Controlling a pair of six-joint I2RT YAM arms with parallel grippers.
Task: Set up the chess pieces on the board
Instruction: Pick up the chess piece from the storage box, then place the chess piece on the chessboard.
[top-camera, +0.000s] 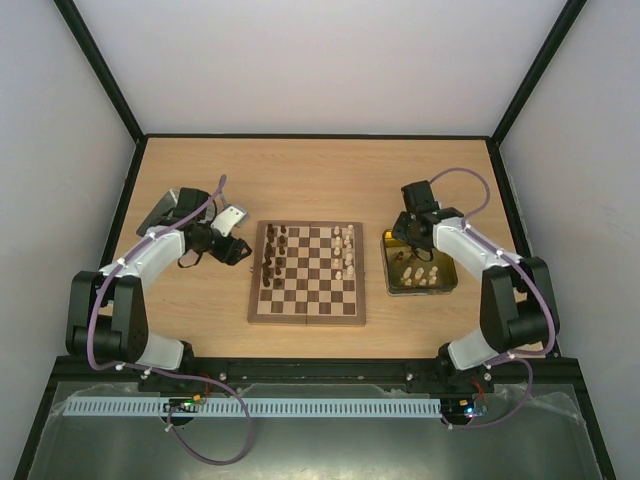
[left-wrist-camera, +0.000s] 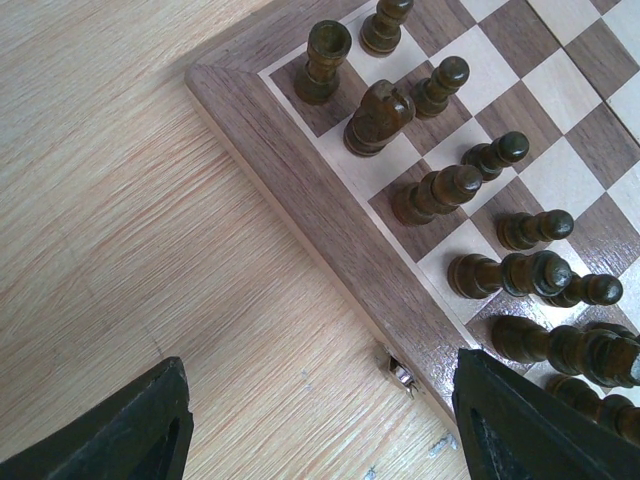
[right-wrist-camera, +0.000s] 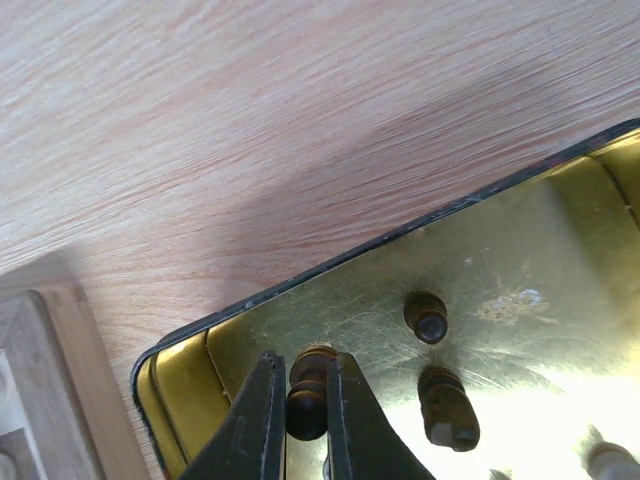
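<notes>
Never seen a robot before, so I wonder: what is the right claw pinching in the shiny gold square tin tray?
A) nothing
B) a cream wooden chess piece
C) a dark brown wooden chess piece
C: the right gripper clamps a dark brown wooden chess piece.

Chessboard (top-camera: 306, 318): square, dk-brown/tan squares, brown border, lies flat at table ctr. Dark pieces (top-camera: 274, 252) stand upright in two files along its 9 o'clock edge, bunched toward the 12 o'clock end. A rook (left-wrist-camera: 322, 62) is on the corner sq, w/ a knight (left-wrist-camera: 378, 118) next to it. Cream pieces (top-camera: 345, 250) stand upright along the 3 o'clock edge, same end. More sit at 3 o'clock of the board, in the gold tin tray (right-wrist-camera: 540, 230): cream ones (top-camera: 425, 275) upright, two dark ones (right-wrist-camera: 430, 318) standing, and a dark piece (right-wrist-camera: 308, 400) pinched betw. right gripper (right-wrist-camera: 302, 362) fingers.
</notes>
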